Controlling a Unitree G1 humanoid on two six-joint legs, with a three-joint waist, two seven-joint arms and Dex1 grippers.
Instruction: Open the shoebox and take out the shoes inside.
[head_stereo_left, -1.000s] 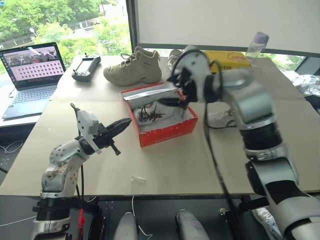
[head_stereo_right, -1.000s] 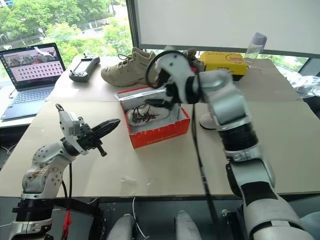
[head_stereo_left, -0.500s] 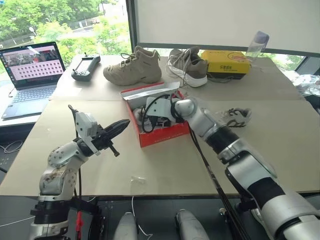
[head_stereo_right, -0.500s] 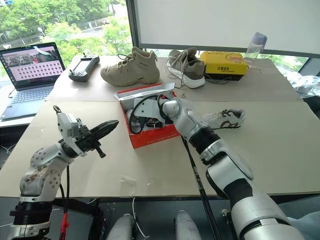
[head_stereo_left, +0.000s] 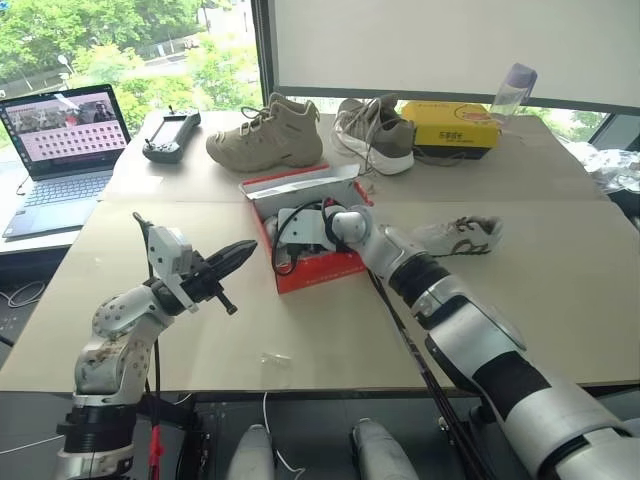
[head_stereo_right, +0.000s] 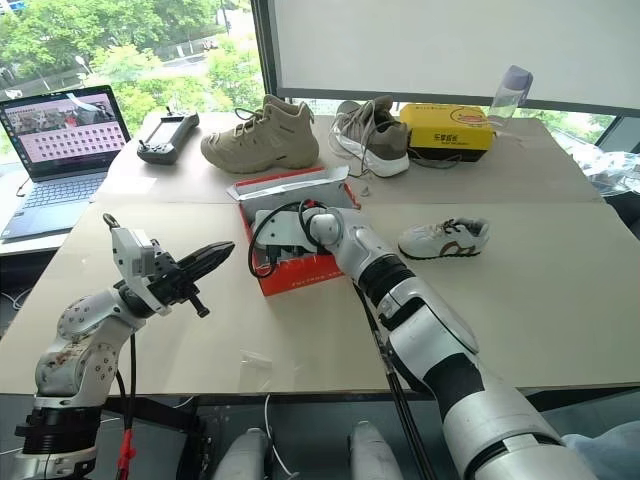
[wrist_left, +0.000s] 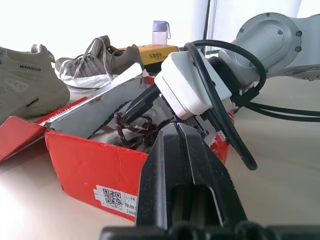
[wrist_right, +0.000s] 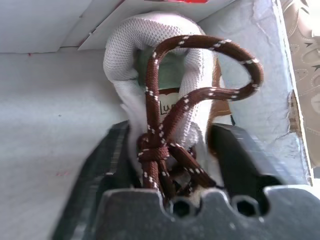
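Currently your right gripper (wrist_right: 167, 165) sits down inside the shoebox (head_stereo_left: 318, 270), its 2 black fingers (wrist_right: 107, 160) partly closed on either side of a small white mesh shoe with brown laces (wrist_right: 165, 85). The fingers flank the tongue and lace knot — contact looks made on both sides, though I judge the grip not yet proven firm. The shoe lies directly ahead of this gripper, its opening facing the wrist and its length running away along the box's long axis.

The shoebox stands open near the middle of the table (head_stereo_left: 330, 340), lid flap (head_stereo_left: 300, 183) folded back on the far side. 1 matching small shoe (head_stereo_left: 455, 236) already lies out on the table, well apart to the right of the box.

Your left gripper (head_stereo_left: 238, 256) hovers to the left of the box, fingers shut, holding nothing, pointing toward it. The right arm is plainly the one to lift.

Clearance: the coming move needs a straight rise out of the box — a side wall stands close to the right-hand finger.

Surroundings: a cardboard-coloured tabletop; a beige boot (head_stereo_left: 268, 135), a grey sneaker (head_stereo_left: 378, 135), a yellow box (head_stereo_left: 452, 125), a bottle (head_stereo_left: 512, 92), a controller (head_stereo_left: 171, 134) and a laptop (head_stereo_left: 60, 150) at the far and left edges, by a window.
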